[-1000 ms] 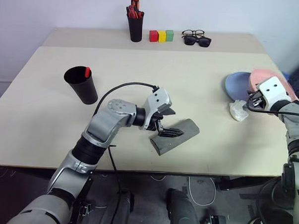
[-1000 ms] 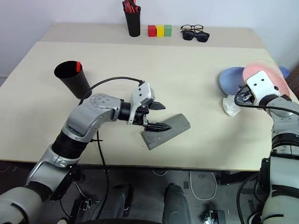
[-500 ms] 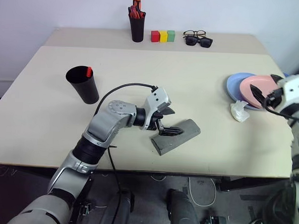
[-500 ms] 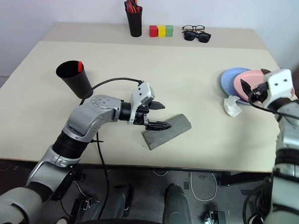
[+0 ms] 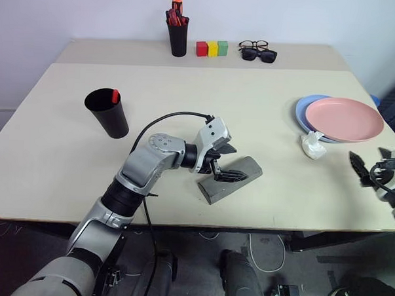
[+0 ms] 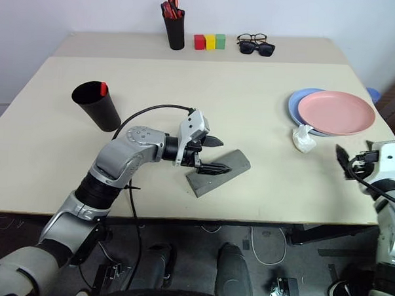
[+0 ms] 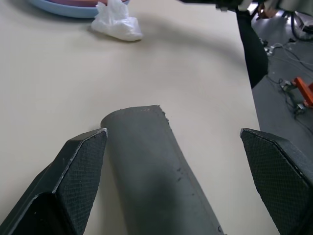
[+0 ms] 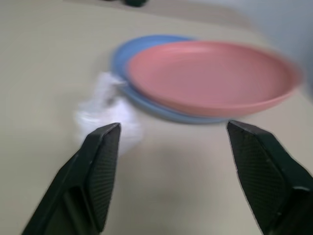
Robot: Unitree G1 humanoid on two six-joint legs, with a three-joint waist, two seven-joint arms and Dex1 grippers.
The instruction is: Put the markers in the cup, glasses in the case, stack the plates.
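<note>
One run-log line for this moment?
plates: pink plate on blue plate | left gripper: open over closed case | right gripper: open, empty

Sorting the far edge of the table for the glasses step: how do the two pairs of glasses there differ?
The wire-framed glasses have a thin frame and clear lenses; the sunglasses have a thick black frame and dark lenses. The wire-framed glasses lie farther back, the sunglasses just in front, closer to the robot. Both are dark-framed and sit right of the colored blocks.

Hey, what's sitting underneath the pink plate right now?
The pink plate rests on the blue plate, shifted so the blue rim shows on one side. The rest of the blue plate is covered. A crumpled white tissue lies beside them.
</note>
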